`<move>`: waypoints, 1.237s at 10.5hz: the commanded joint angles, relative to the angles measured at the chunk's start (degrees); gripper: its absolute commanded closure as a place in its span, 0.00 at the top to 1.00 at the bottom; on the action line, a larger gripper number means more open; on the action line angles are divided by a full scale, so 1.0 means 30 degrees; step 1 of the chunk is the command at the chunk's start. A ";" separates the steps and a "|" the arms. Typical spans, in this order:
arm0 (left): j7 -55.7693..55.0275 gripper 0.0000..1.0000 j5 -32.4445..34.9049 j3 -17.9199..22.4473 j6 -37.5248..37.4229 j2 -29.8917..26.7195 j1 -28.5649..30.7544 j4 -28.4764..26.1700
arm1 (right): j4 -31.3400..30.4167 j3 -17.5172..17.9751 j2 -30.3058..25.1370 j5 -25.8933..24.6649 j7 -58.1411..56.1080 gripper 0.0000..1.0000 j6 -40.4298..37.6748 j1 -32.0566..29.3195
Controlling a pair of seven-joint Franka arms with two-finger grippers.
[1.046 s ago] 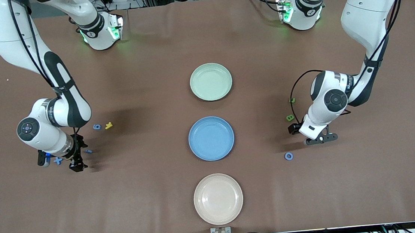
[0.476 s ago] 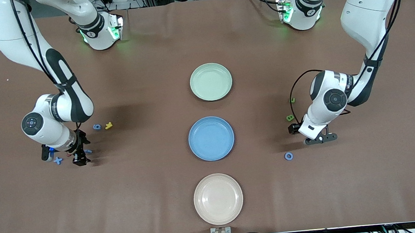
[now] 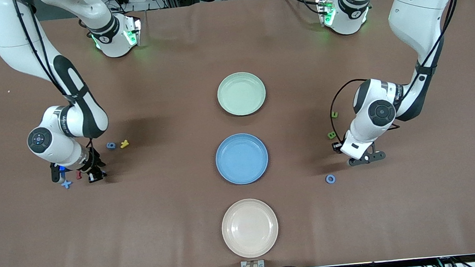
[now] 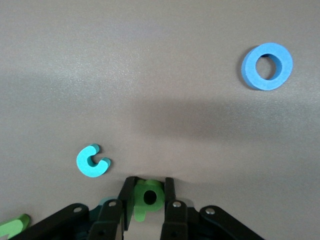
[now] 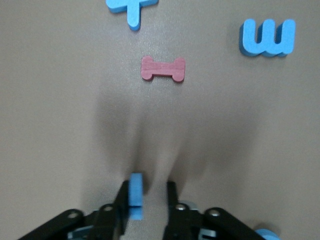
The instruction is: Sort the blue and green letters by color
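Your left gripper [image 4: 149, 187] sits low over the worktop [image 3: 176, 225] at the left arm's end, pressed together on the green letter [image 4: 148, 197], which is pinched by its rounded top between the fingertips. The hold looks shallow, so lift straight up and slowly before you swing toward the green plate [image 3: 241, 93]. Watch that the piece does not twist in the pinch. The blue ring [image 4: 267, 66] lies well apart and should not be disturbed.

Your right gripper [image 5: 146, 192] is low over the worktop at the right arm's end. Its jaws are only partly drawn in: the small blue piece [image 5: 135, 195] stands on edge against one finger, with a gap showing to the other. I judge that this grasp is not yet secure. Finish the squeeze before you raise it, keep the gripper level, and do not drag sideways, or the piece may tip flat. The dark red piece [image 5: 163, 68] and the blue cross [image 5: 131, 7] lie near, clear of the fingers; leave the red one alone.

Once both holds are firm, carry blue to the blue plate [image 3: 242, 158]. Both arms will head for the middle of the worktop, so stagger them.
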 commanded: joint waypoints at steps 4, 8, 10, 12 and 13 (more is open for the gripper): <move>-0.3582 0.00 0.0288 -0.1633 -0.0202 -0.0947 -0.0107 0.1074 | 0.0324 0.0275 -0.0761 -0.0046 -0.4442 0.00 -0.1287 0.0207; -0.9320 0.00 0.0522 -0.3777 -0.2365 -0.1155 -0.2204 0.1016 | 0.2611 0.1094 -0.0646 -0.1626 -0.6117 0.00 -0.2907 0.1786; -1.1843 0.00 0.0522 -0.3806 -0.2863 -0.1271 -0.4169 0.1016 | 0.3548 0.1564 -0.0353 -0.1600 -0.5914 0.00 -0.2878 0.2986; -1.3664 0.00 0.0522 -0.3835 -0.3742 -0.1563 -0.5959 0.1074 | 0.4776 0.1595 0.0406 -0.1629 -0.5883 0.00 -0.2878 0.4916; -1.4107 0.00 0.0435 -0.3835 -0.4472 -0.1768 -0.6488 0.1074 | 0.5363 0.1595 0.0816 -0.1542 -0.5854 0.00 -0.2878 0.5796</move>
